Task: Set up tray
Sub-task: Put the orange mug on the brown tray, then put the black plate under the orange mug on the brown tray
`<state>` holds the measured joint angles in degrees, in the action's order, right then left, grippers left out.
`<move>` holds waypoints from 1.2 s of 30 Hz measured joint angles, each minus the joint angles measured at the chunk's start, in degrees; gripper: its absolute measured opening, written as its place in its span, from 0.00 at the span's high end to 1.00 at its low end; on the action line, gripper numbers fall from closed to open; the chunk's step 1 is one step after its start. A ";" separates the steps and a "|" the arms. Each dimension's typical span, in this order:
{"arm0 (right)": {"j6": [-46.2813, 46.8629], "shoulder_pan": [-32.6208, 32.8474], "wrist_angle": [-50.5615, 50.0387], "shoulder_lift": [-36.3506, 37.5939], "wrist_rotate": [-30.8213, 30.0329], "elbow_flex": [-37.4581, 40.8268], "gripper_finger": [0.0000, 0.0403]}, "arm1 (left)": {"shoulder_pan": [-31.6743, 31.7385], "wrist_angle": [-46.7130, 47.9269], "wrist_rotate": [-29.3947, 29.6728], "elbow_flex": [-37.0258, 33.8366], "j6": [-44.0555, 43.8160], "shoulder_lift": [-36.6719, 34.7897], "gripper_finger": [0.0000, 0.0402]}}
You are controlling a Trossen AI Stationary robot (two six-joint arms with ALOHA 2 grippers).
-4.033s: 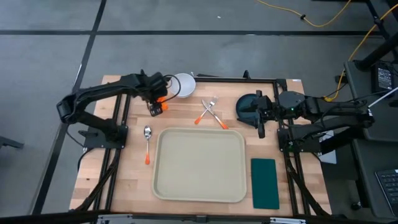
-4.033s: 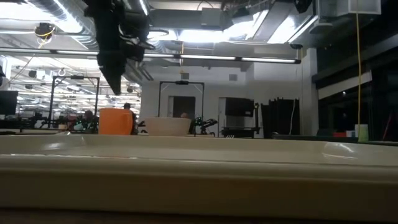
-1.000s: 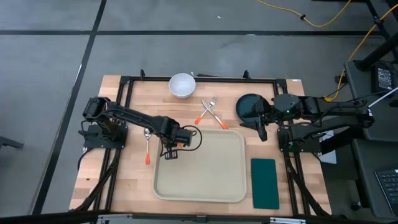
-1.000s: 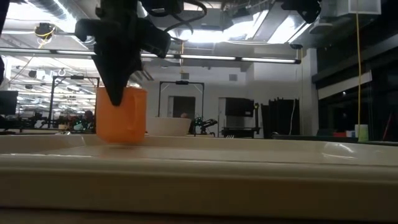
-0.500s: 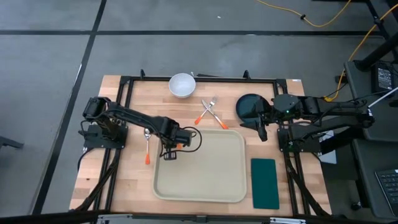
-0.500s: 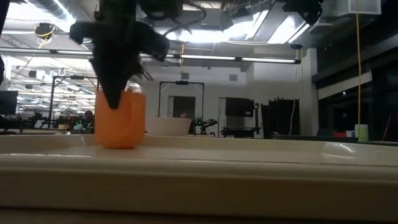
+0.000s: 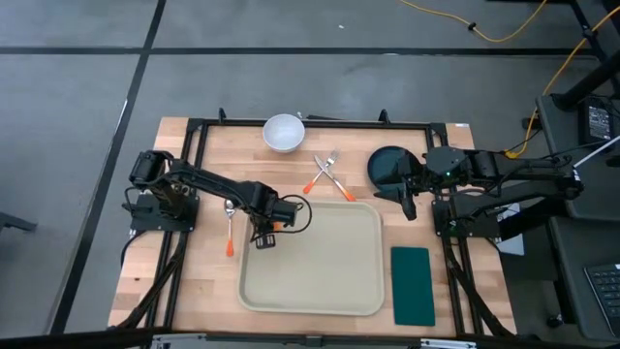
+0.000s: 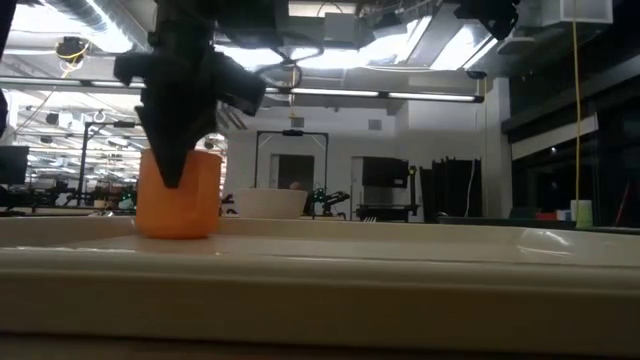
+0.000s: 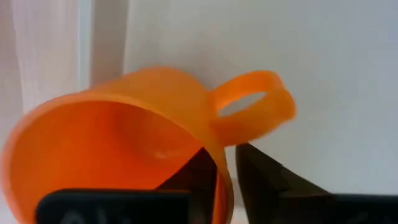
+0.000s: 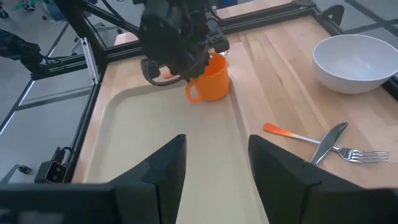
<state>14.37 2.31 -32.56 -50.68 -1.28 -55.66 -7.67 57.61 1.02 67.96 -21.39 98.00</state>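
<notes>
In left wrist view, pincer (image 9: 225, 180) astride cup (image 9: 124, 143) rim.

Glossy orange plastic cup (image 10: 212, 77), smooth cream plastic tray (image 7: 320, 281), wooden table (image 7: 208, 281).

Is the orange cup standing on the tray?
Yes, the orange cup stands upright in the tray's corner, with the left gripper on its rim.

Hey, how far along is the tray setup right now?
Barely begun. The left gripper is shut on the rim of the orange cup, which stands at a corner of the tray, the only item there. The white bowl, dark plate, fork and knife, spoon and green napkin lie outside it. The right gripper waits, open, beside the plate.
</notes>
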 joint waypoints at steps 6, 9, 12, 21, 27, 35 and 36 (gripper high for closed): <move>-0.61 0.02 -0.02 -0.02 -0.07 0.02 0.56 | -0.03 2.00 -0.57 2.91 -1.49 -1.31 0.66; -1.48 0.00 -0.08 -0.02 -0.11 0.02 0.56 | 0.01 4.21 0.61 5.81 -2.46 -2.30 0.57; -2.79 0.00 -1.13 -0.17 -0.15 0.02 0.56 | 0.01 10.05 2.77 10.87 -3.80 -2.91 0.51; 1.73 -4.95 -18.64 -6.58 -10.85 2.25 0.56 | -1.36 23.68 18.36 29.28 -8.02 -3.64 0.48; 3.73 -14.21 -16.61 -14.53 -9.60 9.10 0.50 | -2.15 23.14 30.02 37.54 -8.06 -3.64 0.50; 7.85 -22.10 -10.05 -28.06 -7.61 15.49 0.33 | -1.98 22.41 34.71 40.63 -7.97 -3.64 0.51; 7.72 -22.67 -8.93 -29.72 -7.48 15.89 0.31 | -1.98 22.27 34.86 40.63 -8.00 -3.63 0.51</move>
<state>22.09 -20.36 -41.48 -80.39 -8.76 -39.77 -9.65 79.88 35.88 108.60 -29.39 94.37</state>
